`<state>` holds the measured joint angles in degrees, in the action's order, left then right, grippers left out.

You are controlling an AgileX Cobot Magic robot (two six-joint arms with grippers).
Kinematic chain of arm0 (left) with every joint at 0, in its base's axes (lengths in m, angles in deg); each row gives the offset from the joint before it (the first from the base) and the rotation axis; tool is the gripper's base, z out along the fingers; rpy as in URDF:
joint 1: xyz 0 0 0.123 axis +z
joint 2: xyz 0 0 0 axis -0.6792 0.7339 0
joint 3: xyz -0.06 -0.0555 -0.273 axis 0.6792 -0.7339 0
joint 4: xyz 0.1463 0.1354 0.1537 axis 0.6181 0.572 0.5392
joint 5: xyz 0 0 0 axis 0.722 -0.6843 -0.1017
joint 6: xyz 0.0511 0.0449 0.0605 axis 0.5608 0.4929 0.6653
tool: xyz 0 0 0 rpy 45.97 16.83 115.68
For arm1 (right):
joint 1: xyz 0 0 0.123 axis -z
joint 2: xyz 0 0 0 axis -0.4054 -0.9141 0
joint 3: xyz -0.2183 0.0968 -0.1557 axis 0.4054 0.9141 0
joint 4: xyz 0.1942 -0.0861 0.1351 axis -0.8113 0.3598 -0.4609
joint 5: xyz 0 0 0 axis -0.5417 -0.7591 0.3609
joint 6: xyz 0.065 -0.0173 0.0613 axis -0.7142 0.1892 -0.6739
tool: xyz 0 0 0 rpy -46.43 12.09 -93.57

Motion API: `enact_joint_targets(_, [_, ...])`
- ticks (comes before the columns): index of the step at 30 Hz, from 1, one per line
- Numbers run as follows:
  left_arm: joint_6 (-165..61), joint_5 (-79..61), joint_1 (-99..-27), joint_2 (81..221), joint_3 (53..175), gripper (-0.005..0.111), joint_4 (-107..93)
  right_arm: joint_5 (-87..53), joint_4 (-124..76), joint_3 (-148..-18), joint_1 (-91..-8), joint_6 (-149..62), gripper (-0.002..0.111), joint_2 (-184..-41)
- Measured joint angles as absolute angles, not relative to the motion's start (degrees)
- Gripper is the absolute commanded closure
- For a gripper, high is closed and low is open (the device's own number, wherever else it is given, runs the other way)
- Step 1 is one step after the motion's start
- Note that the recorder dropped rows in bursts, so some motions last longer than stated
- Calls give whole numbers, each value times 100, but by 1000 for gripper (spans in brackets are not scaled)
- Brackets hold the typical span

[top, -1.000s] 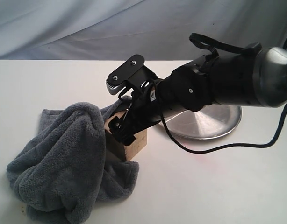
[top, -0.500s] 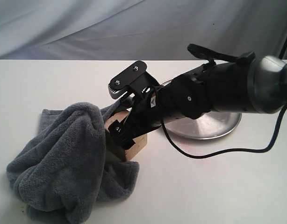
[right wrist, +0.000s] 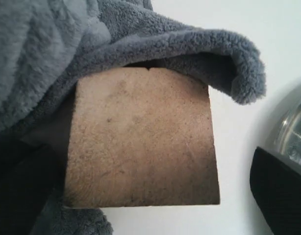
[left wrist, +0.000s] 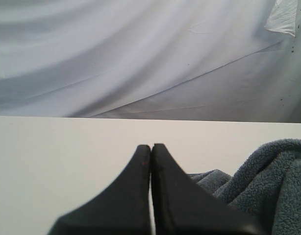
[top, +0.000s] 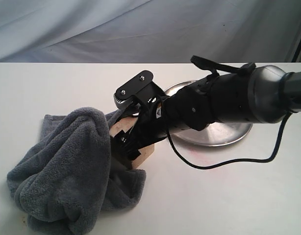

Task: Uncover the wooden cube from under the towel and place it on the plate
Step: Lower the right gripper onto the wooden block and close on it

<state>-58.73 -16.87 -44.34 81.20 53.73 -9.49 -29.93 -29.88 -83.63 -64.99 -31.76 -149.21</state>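
Observation:
The wooden cube [top: 143, 155] stands on the table against the towel [top: 67, 171], whose fold still lies over its far edge. My right gripper [top: 129, 147] reaches down over the cube, open, with one finger on each side. In the right wrist view the cube [right wrist: 140, 137] fills the middle under the towel [right wrist: 91, 44]; one finger [right wrist: 280, 191] stands clear of the cube's side, and the other is a dark shape against the towel side. The plate [top: 224, 132] lies behind the right arm. My left gripper [left wrist: 151, 147] is shut and empty above the table, with the towel [left wrist: 268, 176] beside it.
The right arm's black cable [top: 224, 161] loops over the table in front of the plate. The plate's rim [right wrist: 292, 132] shows close to the cube in the right wrist view. A grey cloth backdrop [top: 91, 29] hangs behind the white table [top: 214, 205].
The right arm has swung lower, settling its gripper further over the cube. Cube, towel and plate have not moved.

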Motion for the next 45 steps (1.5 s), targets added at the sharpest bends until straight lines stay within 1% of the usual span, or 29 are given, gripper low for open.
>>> enact_joint_targets(10, [-5873, -1687, -4434, 8120, 5373, 105, -949, -2886, -2988, -8363, -6499, -3117, 9, -15277])
enact_joint_targets(13, [-5873, -1687, -4434, 8120, 5373, 105, -949, -2886, -2988, -8363, -6499, -3101, 11, -15336])
enact_joint_targets(16, [-5873, -1687, -4434, 8120, 5373, 105, -949, -2873, -2977, -8363, -6510, -3102, 17, -15336])
enact_joint_targets(22, [-5873, -1687, -4434, 8120, 5373, 105, -949, -2849, -2977, -8363, -6523, -3094, 38, -15336])
enact_joint_targets(26, [-5873, -1687, -4434, 8120, 5373, 105, -949, -2849, -2977, -8363, -6550, -3094, 46, -15336])
enact_joint_targets(33, [-5873, -1687, -4434, 8120, 5373, 105, -949, -2922, -2968, -8363, -6550, -3276, 46, -15235])
enact_joint_targets(45, [-5873, -1687, -4434, 8120, 5373, 105, -949, -3234, -2968, -8318, -6550, -3557, 46, -14339])
